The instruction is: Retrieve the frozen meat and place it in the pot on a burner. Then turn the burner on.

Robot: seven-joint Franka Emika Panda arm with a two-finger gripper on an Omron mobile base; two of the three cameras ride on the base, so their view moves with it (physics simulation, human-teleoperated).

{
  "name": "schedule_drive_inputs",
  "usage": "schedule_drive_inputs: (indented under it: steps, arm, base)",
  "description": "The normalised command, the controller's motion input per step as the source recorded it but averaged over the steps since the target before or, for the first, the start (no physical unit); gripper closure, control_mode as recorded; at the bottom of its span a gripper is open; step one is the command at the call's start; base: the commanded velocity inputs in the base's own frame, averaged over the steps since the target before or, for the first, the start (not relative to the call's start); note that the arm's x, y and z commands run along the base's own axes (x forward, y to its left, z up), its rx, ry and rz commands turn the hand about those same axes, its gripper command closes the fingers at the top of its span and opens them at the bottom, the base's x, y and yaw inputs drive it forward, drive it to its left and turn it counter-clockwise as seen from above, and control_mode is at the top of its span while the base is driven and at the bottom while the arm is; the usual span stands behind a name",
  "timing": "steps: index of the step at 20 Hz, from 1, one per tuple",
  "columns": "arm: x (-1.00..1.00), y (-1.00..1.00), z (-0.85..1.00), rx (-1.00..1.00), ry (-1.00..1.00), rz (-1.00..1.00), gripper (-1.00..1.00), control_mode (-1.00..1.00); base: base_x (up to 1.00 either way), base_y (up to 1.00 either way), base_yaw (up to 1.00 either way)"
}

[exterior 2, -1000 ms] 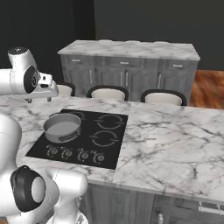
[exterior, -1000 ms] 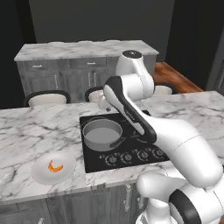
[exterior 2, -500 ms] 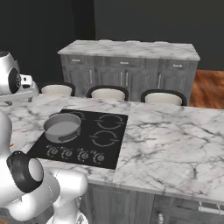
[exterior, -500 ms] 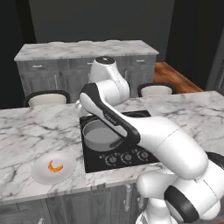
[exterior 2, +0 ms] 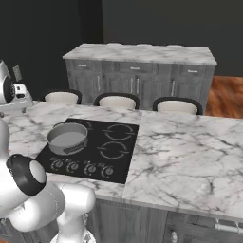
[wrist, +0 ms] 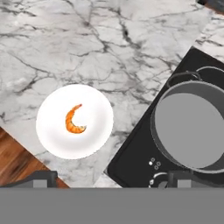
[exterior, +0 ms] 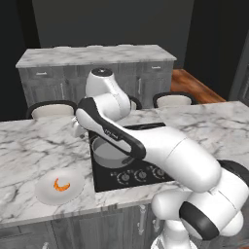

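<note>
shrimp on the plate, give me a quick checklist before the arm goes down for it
1. Frozen meat lies alone on the white plate, nothing over it: ok.
2. Gripper open: ok.
3. Gripper centred over the meat: not ok, the hand view has it off to one side.
4. Pot empty, sitting on a burner zone of the cooktop: ok.
5. Gripper height above the plate: cannot tell.
</note>
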Motion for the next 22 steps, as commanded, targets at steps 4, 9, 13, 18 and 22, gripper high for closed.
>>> schedule_drive_inputs:
  steps: [4,9,13,18,22]
  arm:
    - [-0.24,0.24,-0.44,0.0,0.0,0.02,-1.0,-1.0]
    - [-0.09,0.42,-0.45,0.0,0.0,-0.01,-1.0,-1.0]
    - [0.04,0.45,-0.36,0.0,0.0,0.0,-1.0,-1.0]
    - [0.03,0.28,-0.35,0.01,0.0,0.0,-1.0,-1.0]
    - [-0.17,0.02,-0.31,0.0,0.0,-0.02,-1.0,-1.0]
  base:
    - [0.0,0.0,0.0]
    - [0.0,0.0,0.0]
    - [0.0,0.0,0.0]
    - [0.0,0.0,0.0]
    - [0.0,0.0,0.0]
